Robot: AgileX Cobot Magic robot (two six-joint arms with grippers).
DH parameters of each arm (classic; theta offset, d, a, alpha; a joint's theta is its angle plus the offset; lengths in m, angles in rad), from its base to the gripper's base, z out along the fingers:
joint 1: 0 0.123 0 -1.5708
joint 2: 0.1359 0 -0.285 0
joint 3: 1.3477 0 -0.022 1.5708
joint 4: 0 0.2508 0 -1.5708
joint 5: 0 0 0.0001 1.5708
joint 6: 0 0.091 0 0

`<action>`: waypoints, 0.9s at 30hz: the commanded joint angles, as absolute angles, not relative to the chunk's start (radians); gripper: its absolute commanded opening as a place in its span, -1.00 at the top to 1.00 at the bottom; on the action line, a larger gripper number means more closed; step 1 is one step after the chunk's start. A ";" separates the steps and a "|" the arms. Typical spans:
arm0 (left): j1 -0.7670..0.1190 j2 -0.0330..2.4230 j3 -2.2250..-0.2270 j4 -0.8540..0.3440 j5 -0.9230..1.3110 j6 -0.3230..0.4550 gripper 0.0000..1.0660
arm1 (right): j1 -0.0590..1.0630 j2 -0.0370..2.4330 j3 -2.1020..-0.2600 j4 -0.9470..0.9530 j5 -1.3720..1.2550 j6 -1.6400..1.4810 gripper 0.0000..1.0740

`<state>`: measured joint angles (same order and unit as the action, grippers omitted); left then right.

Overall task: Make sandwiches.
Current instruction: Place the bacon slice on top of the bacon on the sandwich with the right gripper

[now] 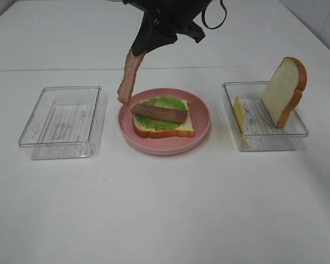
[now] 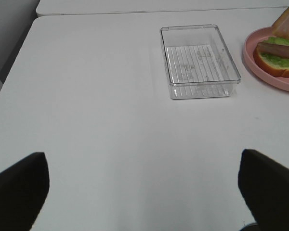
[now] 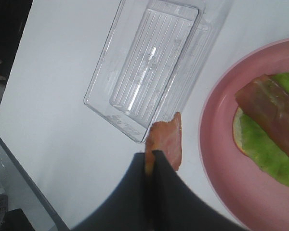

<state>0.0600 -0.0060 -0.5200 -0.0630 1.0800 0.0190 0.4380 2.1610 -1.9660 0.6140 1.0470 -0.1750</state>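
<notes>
**Bacon Strip Hangs at Plate's Edge, Sandwich Half Built**

The right gripper (image 1: 138, 52), reaching in from 12 o'clock across the middle of the table, is clamped on the upper end of a bacon strip (image 1: 126, 80). The strip dangles at a slant toward 7 o'clock. Its top is buried between the dark fingers, and the arm above is cut off by the frame.

The strip's lower tip hangs in the air at about 10 o'clock from the pink plate (image 1: 202, 116). The overhead view does not settle whether it touches the rim, and the wrist camera shows it just off the plate's edge.

On the plate lies the open sandwich (image 1: 164, 120): one bottom slice (image 1: 179, 131), a layer of lettuce (image 1: 168, 103), and a second strip of bacon (image 1: 159, 113) laid across it.

At 9 o'clock from the plate stands a clear tray (image 1: 60, 122). At 3 o'clock a second tray (image 1: 267, 142) holds a bread slice (image 1: 285, 91) leaning upright and a cheese slice (image 1: 239, 113) on edge against the near wall. The foot of the cheese blurs behind the plastic.

The left gripper (image 2: 142, 155) does not appear in the overhead view. Its own camera shows only two dark finger ends (image 2: 19, 187) spread wide with nothing between them, cropped at the frame's lower corners, above the white table (image 2: 111, 120).
</notes>
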 commanded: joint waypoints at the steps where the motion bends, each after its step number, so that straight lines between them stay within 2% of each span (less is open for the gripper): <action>1: 0.061 -0.023 -0.518 -0.073 1.075 0.013 -0.87 | 0.457 2.183 -1.967 0.628 1.020 -0.192 1.00; 17: 0.061 -0.023 -0.518 -0.074 1.075 0.014 -0.87 | 0.464 2.302 -1.967 0.600 0.957 -0.205 1.00; 24: 0.061 -0.023 -0.518 -0.074 1.075 0.014 -0.87 | 0.464 2.302 -1.967 0.416 0.933 -0.202 1.00; 27: 0.061 -0.023 -0.518 -0.074 1.075 0.014 -0.87 | 0.464 2.302 -1.967 0.404 0.928 -0.201 1.00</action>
<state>0.0600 -0.0060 -0.5200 -0.0640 1.0800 0.0190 0.4620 2.3030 -1.9660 0.4120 0.9380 -0.1960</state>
